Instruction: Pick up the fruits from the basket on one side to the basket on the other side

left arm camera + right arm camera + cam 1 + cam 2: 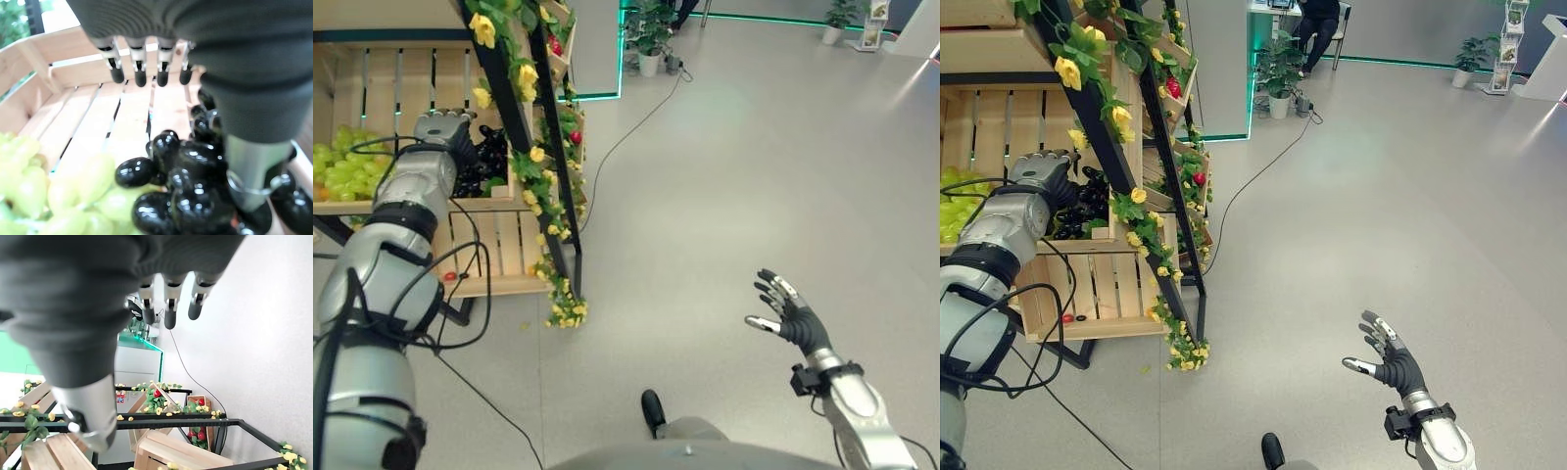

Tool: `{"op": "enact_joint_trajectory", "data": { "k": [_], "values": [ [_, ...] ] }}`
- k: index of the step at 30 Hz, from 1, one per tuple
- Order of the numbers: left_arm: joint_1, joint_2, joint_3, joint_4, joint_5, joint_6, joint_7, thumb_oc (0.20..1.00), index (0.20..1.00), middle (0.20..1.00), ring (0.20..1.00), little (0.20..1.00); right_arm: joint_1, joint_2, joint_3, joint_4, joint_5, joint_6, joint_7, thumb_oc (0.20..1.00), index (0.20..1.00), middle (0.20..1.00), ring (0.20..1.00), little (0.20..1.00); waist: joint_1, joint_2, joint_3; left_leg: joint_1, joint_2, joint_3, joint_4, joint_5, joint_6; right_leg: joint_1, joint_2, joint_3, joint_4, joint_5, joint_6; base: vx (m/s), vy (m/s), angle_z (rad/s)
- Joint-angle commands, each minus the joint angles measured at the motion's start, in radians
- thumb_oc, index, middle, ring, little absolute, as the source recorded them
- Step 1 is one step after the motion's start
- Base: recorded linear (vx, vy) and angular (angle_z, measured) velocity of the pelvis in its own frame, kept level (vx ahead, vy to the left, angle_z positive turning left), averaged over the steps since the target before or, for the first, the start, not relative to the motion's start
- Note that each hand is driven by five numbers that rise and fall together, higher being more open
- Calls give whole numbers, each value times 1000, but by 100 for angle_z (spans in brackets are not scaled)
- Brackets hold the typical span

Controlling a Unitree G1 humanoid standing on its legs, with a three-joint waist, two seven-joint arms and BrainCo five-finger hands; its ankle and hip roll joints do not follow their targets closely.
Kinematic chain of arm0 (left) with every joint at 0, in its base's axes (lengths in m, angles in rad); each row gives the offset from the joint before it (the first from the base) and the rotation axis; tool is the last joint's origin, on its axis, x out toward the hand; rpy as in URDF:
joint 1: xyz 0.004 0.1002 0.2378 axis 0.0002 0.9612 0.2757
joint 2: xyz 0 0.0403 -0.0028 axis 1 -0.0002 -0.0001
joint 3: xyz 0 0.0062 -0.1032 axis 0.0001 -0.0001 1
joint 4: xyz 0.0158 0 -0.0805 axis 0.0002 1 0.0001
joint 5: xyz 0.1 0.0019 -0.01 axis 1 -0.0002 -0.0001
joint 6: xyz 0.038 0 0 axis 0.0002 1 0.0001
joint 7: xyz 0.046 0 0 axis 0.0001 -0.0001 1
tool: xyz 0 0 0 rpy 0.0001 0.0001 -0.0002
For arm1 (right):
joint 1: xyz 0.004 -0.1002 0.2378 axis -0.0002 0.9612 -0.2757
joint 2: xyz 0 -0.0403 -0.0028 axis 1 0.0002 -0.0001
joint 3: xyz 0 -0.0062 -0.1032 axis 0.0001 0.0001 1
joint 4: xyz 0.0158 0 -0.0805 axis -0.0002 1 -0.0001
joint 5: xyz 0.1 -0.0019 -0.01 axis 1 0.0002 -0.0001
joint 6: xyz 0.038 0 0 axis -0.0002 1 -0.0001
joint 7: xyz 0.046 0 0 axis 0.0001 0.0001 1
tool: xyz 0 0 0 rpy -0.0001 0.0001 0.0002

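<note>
Dark grapes [195,196] lie heaped just beneath the left hand [445,132], directly under its thumb and below its fingertips [139,78], inside the wooden crate [49,122] on the rack's shelf. The fingers hang straight and relaxed above the bunch with a bare stretch of slatted crate floor beyond their tips; nothing is pinched or wrapped, so the hand holds no fruit. It is open at the dark cluster, the nearest fruit: curling down from here would close the fingers around the top berries.

Green grapes [58,191] sit beside the dark ones, off to the side of the fingers away from the thumb, touching the dark heap at its edge. Being grouped by colour within the same crate, they leave the hand a clear choice of bunch.

The right hand [788,313] is held up over bare floor [754,147], well apart from the rack, fingers spread wide and empty; it seems parked out of the way while the left works.

Farther off, to the right of the left hand, the black rack frame wound with yellow flowers [524,83] rises beside the crate. A second crate [1087,294] sits on the shelf below, and potted plants [651,34] stand at the far wall.
</note>
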State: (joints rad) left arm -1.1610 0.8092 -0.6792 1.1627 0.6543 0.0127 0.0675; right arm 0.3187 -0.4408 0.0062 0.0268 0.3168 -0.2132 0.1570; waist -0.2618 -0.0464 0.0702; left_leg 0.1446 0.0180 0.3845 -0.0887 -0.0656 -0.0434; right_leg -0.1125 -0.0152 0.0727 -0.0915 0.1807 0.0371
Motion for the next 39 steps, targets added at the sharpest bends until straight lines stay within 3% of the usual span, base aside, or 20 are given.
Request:
{"op": "enact_joint_trajectory", "data": {
  "k": [1, 6, 13, 16, 19, 21, 24, 25, 30, 39],
  "values": [
    [-143, 50, -39, 37, 60, 12, 10, 1000, 1000, 1000, 1000, 1000, -51, -34, -92, -71, 27, -68, 4, 1000, 1000, 1000, 1000, 1000, 14, 19, 26, -13, -11, -44, 105, -99, 44, 71, -62, -41, 75, -161, 177, 0, 0, 0],
    [-135, 29, -14, 47, 20, 12, 37, 1000, 1000, 1000, 1000, 1000, -59, -40, -76, -65, 27, -69, 2, 1000, 1000, 1000, 1000, 1000, 11, 17, 23, -15, -10, -43, 103, -92, 41, 68, -63, -41, 74, -157, 173, 0, 0, 0],
    [-44, 44, 176, -122, -246, -33, 120, 1000, 1000, 1000, 1000, 1000, -52, -18, -76, -70, 23, -69, -13, 1000, 1000, 1000, 1000, 1000, 30, 18, 18, -22, -9, -72, 103, -85, 35, 79, -75, -72, 73, -165, 162, -8, -14, 3],
    [152, 8, 353, -365, -393, -91, 160, 1000, 1000, 1000, 1000, 1000, -42, 4, -102, -66, 9, -67, -22, 1000, 1000, 1000, 1000, 1000, 59, 9, 21, -28, -9, -102, 104, -82, 33, 93, -83, -101, 68, -172, 151, -11, -36, 8],
    [412, -84, 553, -638, -551, -178, 194, 1000, 1000, 1000, 1000, 1000, -39, 39, -130, -46, -5, -71, -40, 1000, 1000, 1000, 1000, 1000, 82, 4, 24, -32, -11, -126, 103, -80, 31, 104, -87, -122, 63, -175, 140, -3, -35, 23],
    [570, -176, 645, -738, -549, -224, 254, 1000, 1000, 1000, 1000, 1000, -43, 51, -116, -42, -13, -82, -49, 1000, 1000, 1000, 1000, 1000, 86, 3, 22, -32, -10, -137, 101, -78, 28, 111, -88, -129, 60, -178, 132, 0, -30, 21],
    [656, -225, 683, -798, -604, -271, 244, 1000, 1000, 1000, 1000, 1000, -44, 48, -119, -49, -9, -84, -54, 1000, 1000, 1000, 1000, 1000, 85, 4, 17, -30, -11, -142, 95, -76, 27, 116, -88, -132, 59, -179, 129, -1, -11, 23],
    [700, -289, 702, -859, -698, -305, 250, 1000, 1000, 1000, 1000, 1000, -54, 58, -119, -45, 0, -88, -62, 1000, 1000, 1000, 1000, 1000, 94, 5, 14, -31, -11, -150, 90, -71, 27, 121, -89, -143, 57, -180, 126, 4, -10, 12],
    [833, -391, 730, -984, -849, -368, 185, 1000, 1000, 1000, 1000, 1000, -78, 78, -115, -33, 5, -93, -76, 1000, 1000, 1000, 1000, 1000, 111, 4, 7, -29, -12, -174, 77, -62, 26, 137, -92, -168, 51, -183, 120, 1, -19, 18],
    [1090, -459, 732, -1157, -981, -373, 20, 1000, 1000, 1000, 1000, 1000, -81, 98, -135, -37, 6, -98, -87, 1000, 1000, 1000, 1000, 1000, 148, 1, 4, -38, -13, -208, 82, -54, 27, 152, -98, -199, 52, -191, 112, -7, -16, 11]
  ]
}}
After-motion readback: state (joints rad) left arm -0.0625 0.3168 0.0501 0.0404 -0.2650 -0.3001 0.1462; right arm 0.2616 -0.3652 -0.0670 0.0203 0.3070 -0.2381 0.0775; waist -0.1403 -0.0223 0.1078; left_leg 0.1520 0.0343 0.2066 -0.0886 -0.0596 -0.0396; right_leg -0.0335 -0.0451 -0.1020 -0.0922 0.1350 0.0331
